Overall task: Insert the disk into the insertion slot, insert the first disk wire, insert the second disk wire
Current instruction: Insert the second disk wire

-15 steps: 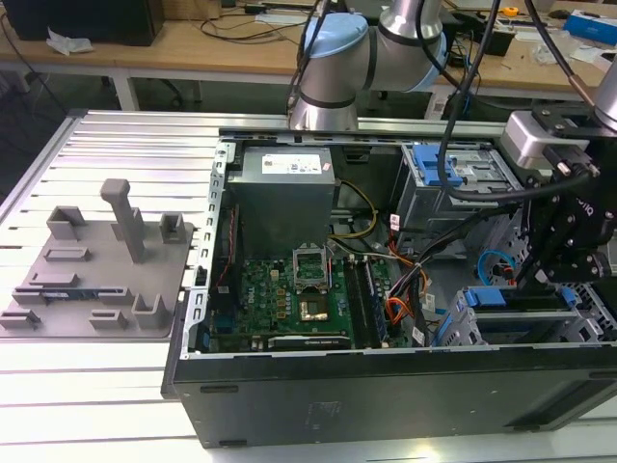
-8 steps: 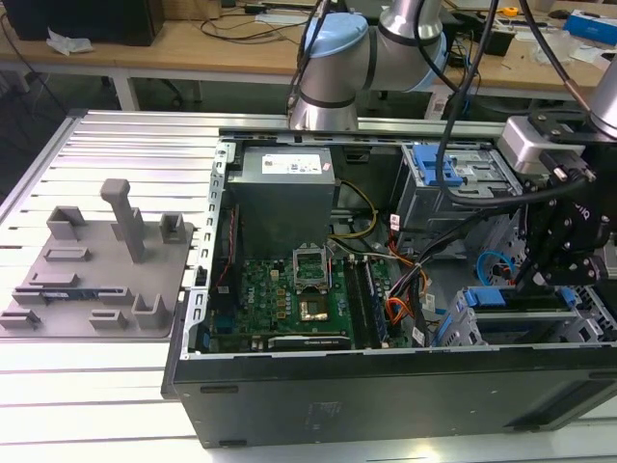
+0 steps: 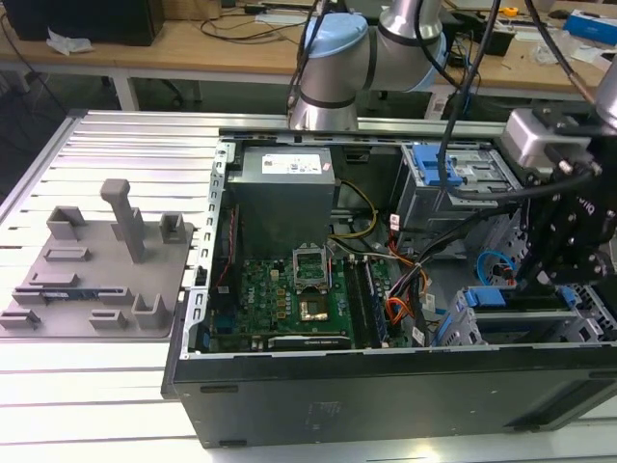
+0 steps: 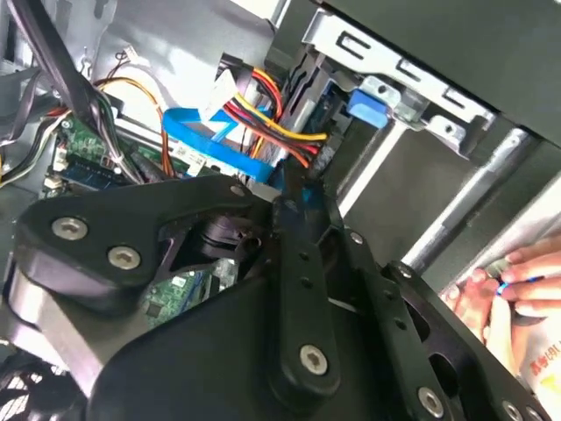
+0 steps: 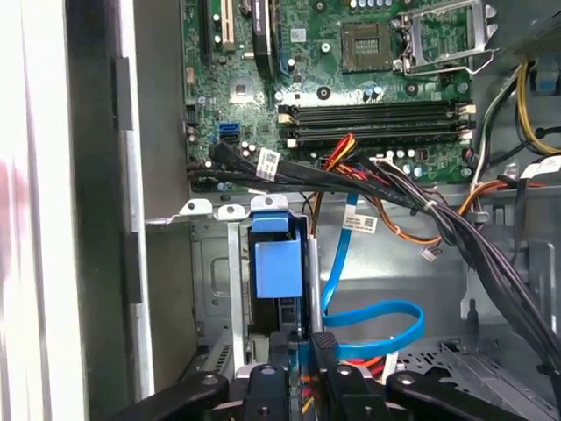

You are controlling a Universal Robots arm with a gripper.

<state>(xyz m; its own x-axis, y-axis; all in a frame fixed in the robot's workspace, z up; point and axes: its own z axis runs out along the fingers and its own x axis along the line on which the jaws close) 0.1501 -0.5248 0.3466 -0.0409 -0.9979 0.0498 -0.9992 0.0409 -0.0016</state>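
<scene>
The disk [image 5: 276, 267] sits in the insertion slot [image 5: 210, 289], and its blue caddy end [image 4: 366, 105] faces out of the silver cage [image 3: 458, 323]. The first disk wire [image 4: 272, 118], a red, yellow and orange bundle, ends in a dark plug at the disk's rear. The second disk wire [image 5: 386, 309] loops in bright blue [image 3: 495, 258] and runs back between my fingertips [image 4: 210, 140]. My gripper [image 4: 302, 191] is part open around its end, close against the disk's rear [image 5: 302, 346]. In the exterior view, my gripper [image 3: 540, 280] hangs over the case's right end.
A thick black cable bundle [image 5: 456, 228] crosses above the cage. The motherboard [image 3: 289, 289], power supply [image 3: 284, 183] and a taller grey bay with a blue lever [image 3: 443, 174] fill the case. A hand [image 4: 513, 281] rests outside the case wall. A grey fixture plate [image 3: 96, 270] lies at the exterior view's left.
</scene>
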